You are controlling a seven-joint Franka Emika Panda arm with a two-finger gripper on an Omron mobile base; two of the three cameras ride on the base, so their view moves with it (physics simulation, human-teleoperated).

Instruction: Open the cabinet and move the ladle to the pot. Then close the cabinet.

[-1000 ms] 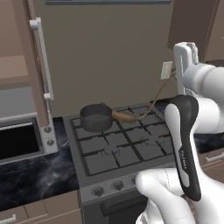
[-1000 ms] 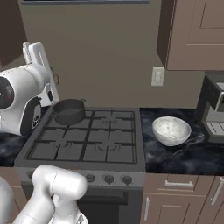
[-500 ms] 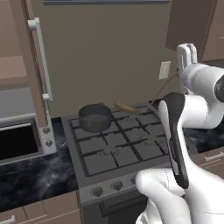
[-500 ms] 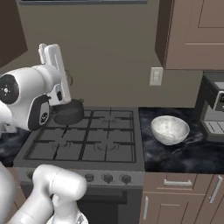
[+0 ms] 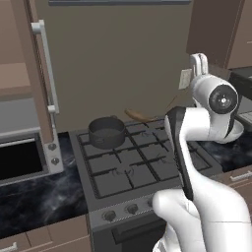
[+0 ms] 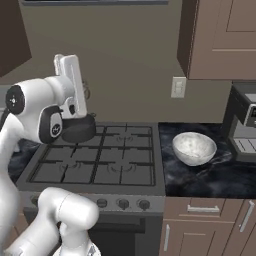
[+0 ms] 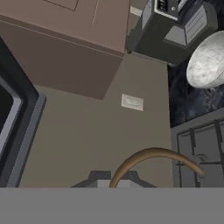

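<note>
The cabinet (image 5: 24, 59) at the left has its door swung open, and the long silver handle (image 5: 47, 66) faces the stove. The dark pot (image 5: 106, 132) sits on the back left burner and partly shows behind my arm (image 6: 80, 131). My gripper (image 5: 198, 60) points forward near the back wall, right of the pot, shut on the thin handle of the brown ladle (image 5: 139, 116). The ladle's bowl hangs low, just right of the pot and behind it. In the hand view the curved ladle handle (image 7: 153, 156) rises from between my gripper's (image 7: 113, 179) tips.
A gas stove (image 5: 138, 167) lies below. A microwave (image 5: 19, 157) stands under the open cabinet. On the dark counter to the right are a white bowl (image 6: 194, 147) and a coffee machine (image 6: 244, 125). A wall outlet (image 6: 178, 87) sits beneath another wall cabinet (image 6: 220, 37).
My hand has turned and shifted a little toward the back wall with the ladle. The ladle's bowl has risen slightly beside the pot. The pot and cabinet door have not moved.
</note>
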